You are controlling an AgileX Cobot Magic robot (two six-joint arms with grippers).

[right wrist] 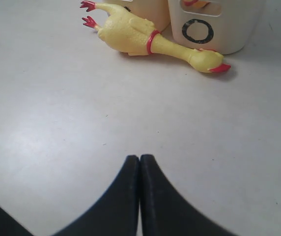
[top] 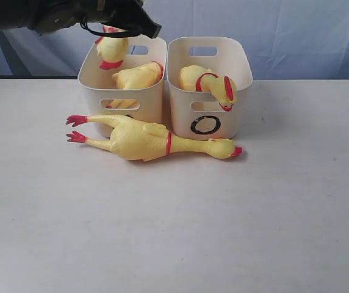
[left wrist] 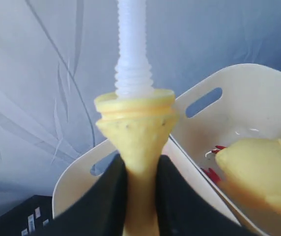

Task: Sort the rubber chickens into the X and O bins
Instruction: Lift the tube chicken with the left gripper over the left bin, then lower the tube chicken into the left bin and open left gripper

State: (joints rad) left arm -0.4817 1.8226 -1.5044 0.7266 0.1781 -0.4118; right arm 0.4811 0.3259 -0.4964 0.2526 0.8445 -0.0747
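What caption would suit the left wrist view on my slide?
The left gripper holds the yellow neck piece, its white tube pointing away, near a cream bin.

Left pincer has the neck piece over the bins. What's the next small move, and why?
Probably lower it a little and open the left pincer. It is clamped on the neck piece, white tube sticking out, over the left bin, where a yellow body piece already lies. That bin's mark is hidden behind the chicken on the table.
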